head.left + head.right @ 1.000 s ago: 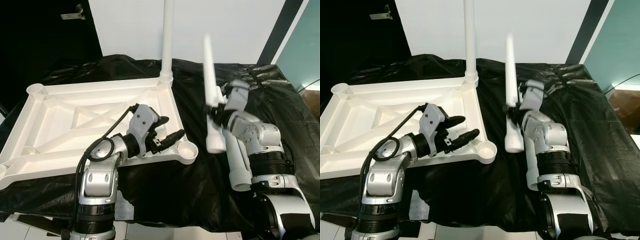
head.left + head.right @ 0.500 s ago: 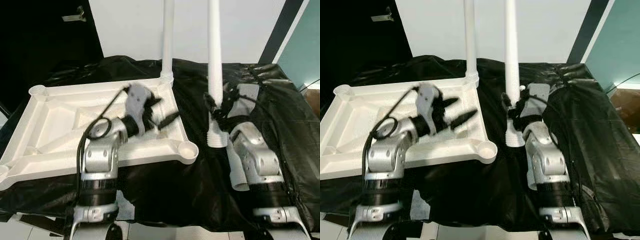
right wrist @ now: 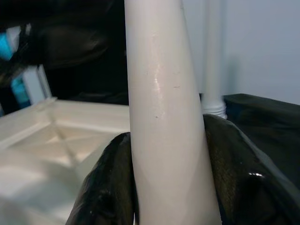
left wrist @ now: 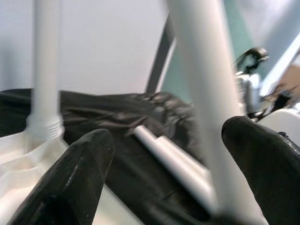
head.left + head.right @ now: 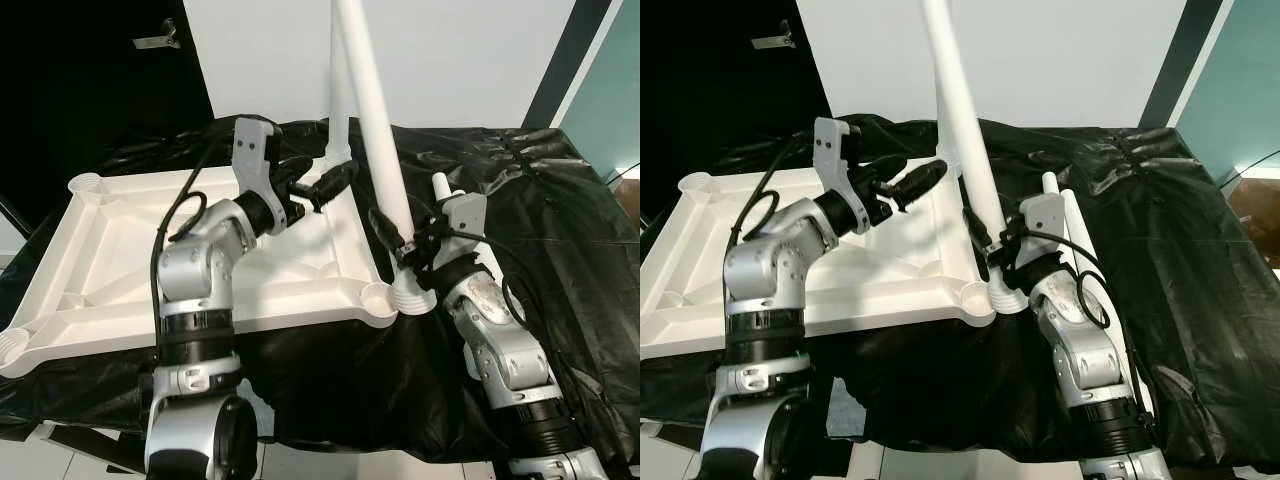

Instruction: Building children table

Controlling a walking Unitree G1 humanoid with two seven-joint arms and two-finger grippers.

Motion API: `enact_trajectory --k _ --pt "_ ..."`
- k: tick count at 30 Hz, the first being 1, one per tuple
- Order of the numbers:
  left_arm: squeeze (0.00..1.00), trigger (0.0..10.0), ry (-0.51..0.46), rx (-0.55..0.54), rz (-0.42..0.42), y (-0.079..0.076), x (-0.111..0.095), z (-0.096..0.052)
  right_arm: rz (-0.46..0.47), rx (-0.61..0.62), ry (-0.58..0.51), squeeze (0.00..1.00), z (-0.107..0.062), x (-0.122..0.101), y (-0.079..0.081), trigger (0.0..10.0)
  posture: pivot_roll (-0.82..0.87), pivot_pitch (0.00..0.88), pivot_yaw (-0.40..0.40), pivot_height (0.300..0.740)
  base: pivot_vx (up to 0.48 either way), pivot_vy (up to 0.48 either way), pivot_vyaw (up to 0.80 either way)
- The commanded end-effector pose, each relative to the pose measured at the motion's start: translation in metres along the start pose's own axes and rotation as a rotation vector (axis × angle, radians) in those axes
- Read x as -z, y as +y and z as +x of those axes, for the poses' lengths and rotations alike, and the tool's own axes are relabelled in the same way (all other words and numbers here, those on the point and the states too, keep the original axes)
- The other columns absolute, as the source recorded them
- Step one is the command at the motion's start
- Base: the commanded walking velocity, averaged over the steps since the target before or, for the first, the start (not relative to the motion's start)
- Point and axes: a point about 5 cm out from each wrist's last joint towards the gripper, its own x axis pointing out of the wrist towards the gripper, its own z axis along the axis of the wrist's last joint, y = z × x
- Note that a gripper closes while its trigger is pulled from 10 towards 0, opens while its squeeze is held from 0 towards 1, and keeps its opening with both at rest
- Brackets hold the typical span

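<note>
Nearest us, the tabletop [image 5: 150, 250] lies upside down on the black cloth [image 5: 560, 230], and its near right corner socket [image 5: 378, 296] is where the action is. The right gripper [image 5: 400, 245] has its fingers clamped round the lower end of a leg [image 5: 380, 130], whose threaded foot sits just beside that socket, touching or nearly touching its rim; I cannot tell whether it has entered. The leg leans noticeably, its top tipped toward the far leg.

Farther in, the left gripper [image 5: 318, 184] hangs over the tabletop's far right part, fingers spread wide, gripping nothing, with the leaning leg passing between them in the left wrist view.

At the far right corner, a fitted leg [image 5: 338, 120] stands upright. Two spare legs lie on the cloth behind the right arm.

The risk, as I judge it: pushing down at this tilt could jam the thread or skid the foot off the rim.
</note>
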Motion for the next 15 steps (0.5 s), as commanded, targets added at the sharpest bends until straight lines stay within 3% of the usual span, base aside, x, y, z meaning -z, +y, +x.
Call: enact_trajectory --k 1,6,9,15 --pt "0.0 10.0 0.001 0.035 -0.045 -0.002 -0.002 0.004 -0.036 -0.065 -0.024 0.0 0.001 -0.003 0.007 10.0 -0.08 0.0 0.034 0.74 0.0 0.0 0.0" --pt "0.0 10.0 -0.005 0.051 -0.086 -0.002 -0.006 0.008 -0.055 -0.112 -0.022 0.0 0.0 -0.003 0.011 10.0 -0.08 0.0 0.035 0.74 0.0 0.0 0.0" --pt "0.0 10.0 -0.026 0.07 -0.167 0.001 -0.02 0.012 -0.073 -0.164 -0.013 0.0 -0.002 -0.001 0.017 10.0 -0.07 0.0 0.037 0.74 0.0 0.0 0.0" --pt "0.0 10.0 -0.027 0.059 -0.224 0.01 -0.04 0.018 -0.094 -0.209 -0.012 0.0 -0.002 0.0 0.021 10.0 -0.07 0.0 0.038 0.74 0.0 0.0 0.0"
